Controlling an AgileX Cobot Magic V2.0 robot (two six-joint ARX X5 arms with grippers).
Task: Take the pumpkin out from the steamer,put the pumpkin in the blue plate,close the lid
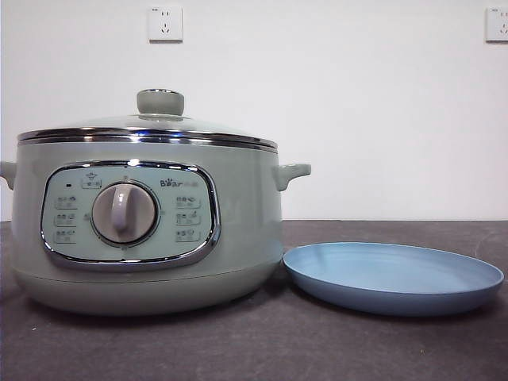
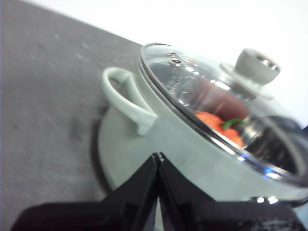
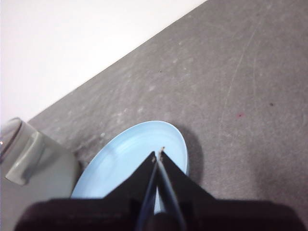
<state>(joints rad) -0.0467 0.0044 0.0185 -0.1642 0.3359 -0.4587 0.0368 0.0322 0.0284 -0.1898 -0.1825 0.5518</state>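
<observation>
The sage-green steamer (image 1: 147,230) stands at the left of the front view with its glass lid (image 1: 151,125) seated on the chrome rim. Through the lid (image 2: 207,101) in the left wrist view I see the orange pumpkin (image 2: 219,126) with its green stem inside the steamer (image 2: 159,144). The blue plate (image 1: 393,276) lies empty to the right of the pot. My left gripper (image 2: 158,156) is shut, held above and beside the pot near its side handle. My right gripper (image 3: 159,154) is shut, held short of the blue plate (image 3: 125,163) and pointing toward it. Neither arm shows in the front view.
Dark grey table (image 1: 317,349) surface runs in front of and around both things. A white wall with two sockets (image 1: 165,24) stands behind. One pot handle (image 3: 24,159) shows at the edge of the right wrist view.
</observation>
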